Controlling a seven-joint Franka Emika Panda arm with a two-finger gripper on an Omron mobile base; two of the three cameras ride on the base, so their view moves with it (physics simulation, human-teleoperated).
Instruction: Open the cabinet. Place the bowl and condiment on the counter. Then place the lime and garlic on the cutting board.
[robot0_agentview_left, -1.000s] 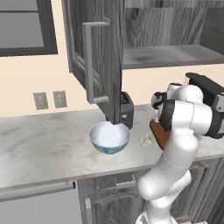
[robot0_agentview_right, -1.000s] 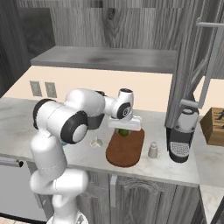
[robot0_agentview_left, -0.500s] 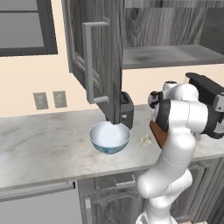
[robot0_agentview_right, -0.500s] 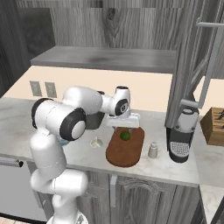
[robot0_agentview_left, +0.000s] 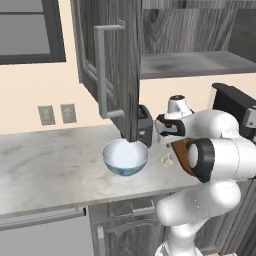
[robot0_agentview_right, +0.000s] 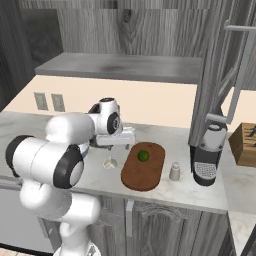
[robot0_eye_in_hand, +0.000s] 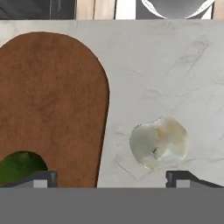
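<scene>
Currently the gripper (robot0_eye_in_hand: 111, 177) is seen spread apart and empty at frame bottom. The garlic (robot0_eye_in_hand: 159, 142) lies on the counter (robot0_eye_in_hand: 175, 70), lower right; the lime (robot0_eye_in_hand: 19, 166) rests on the cutting board (robot0_eye_in_hand: 48, 105), lower left.

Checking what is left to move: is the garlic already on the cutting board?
No, the garlic lies on the marble counter beside the cutting board, apart from its edge.

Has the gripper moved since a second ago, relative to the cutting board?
Yes. In the right base view the gripper has shifted left, off the lime on the cutting board, toward the garlic on the counter.
</scene>
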